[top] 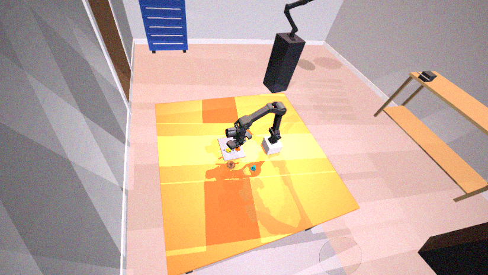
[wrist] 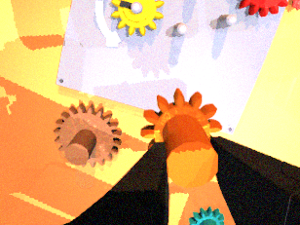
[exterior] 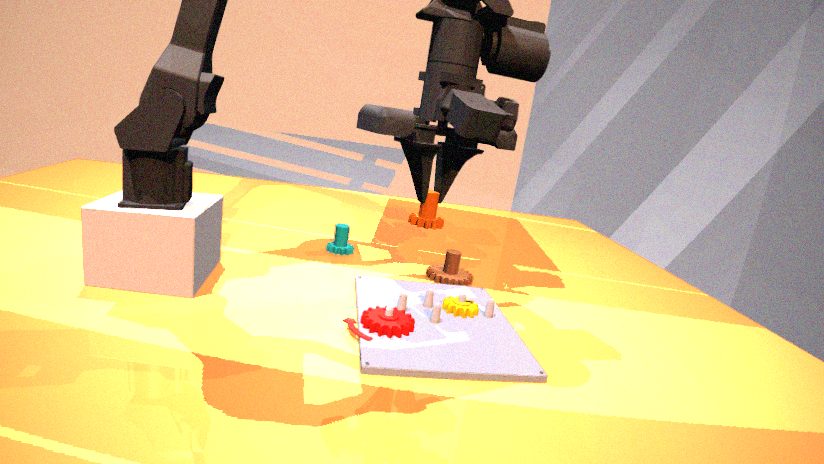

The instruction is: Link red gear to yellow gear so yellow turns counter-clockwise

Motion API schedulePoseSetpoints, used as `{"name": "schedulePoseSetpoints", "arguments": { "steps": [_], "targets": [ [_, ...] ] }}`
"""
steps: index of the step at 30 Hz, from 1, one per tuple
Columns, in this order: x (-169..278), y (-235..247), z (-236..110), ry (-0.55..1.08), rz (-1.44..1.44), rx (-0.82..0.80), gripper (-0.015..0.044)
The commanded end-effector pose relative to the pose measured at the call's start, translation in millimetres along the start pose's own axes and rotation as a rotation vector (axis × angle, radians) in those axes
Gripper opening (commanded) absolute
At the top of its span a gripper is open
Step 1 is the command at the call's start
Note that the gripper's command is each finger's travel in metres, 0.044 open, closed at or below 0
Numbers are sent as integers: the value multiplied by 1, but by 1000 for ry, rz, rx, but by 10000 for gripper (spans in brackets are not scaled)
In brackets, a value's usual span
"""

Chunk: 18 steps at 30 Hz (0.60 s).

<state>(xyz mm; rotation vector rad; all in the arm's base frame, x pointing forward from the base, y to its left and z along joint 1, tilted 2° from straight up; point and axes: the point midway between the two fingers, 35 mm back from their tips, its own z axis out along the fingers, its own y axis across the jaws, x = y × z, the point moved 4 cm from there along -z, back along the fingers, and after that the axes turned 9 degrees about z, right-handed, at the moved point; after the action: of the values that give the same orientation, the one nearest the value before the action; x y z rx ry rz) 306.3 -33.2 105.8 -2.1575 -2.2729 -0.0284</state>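
My gripper (exterior: pixel 432 198) is shut on the handle of the orange gear (exterior: pixel 426 220) (wrist: pixel 179 116) (top: pixel 237 149), holding it in the air near the edge of the grey board (exterior: pixel 449 360) (wrist: pixel 93 67) (top: pixel 230 157). The red gear (exterior: pixel 387 321) (wrist: pixel 263 5) sits on a peg at the board's left in the exterior view. The yellow gear (exterior: pixel 459 307) (wrist: pixel 148 18) (top: pixel 228 150) sits on another. Several empty pegs stand around them, such as one peg (exterior: pixel 435 314) between the two gears. The brown gear (exterior: pixel 449 273) (wrist: pixel 99 127) (top: pixel 230 165) and teal gear (exterior: pixel 340 247) (wrist: pixel 206 217) (top: pixel 253 168) stand on the table.
The red arrow (exterior: pixel 357 329) lies beside the red gear, and the white arrow (wrist: pixel 103 25) beside the yellow gear. The arm's white base block (exterior: pixel 138 247) (top: pixel 272 146) stands on the table near the board. The brown gear is close to the board's edge.
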Motion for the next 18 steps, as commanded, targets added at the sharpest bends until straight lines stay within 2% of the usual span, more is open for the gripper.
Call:
{"name": "schedulePoseSetpoints", "arguments": {
  "steps": [1,18],
  "targets": [
    [-8,-5,5,-3,-3,4,0],
    [-42,-26,21,-5,-4,5,0]
  ]
}}
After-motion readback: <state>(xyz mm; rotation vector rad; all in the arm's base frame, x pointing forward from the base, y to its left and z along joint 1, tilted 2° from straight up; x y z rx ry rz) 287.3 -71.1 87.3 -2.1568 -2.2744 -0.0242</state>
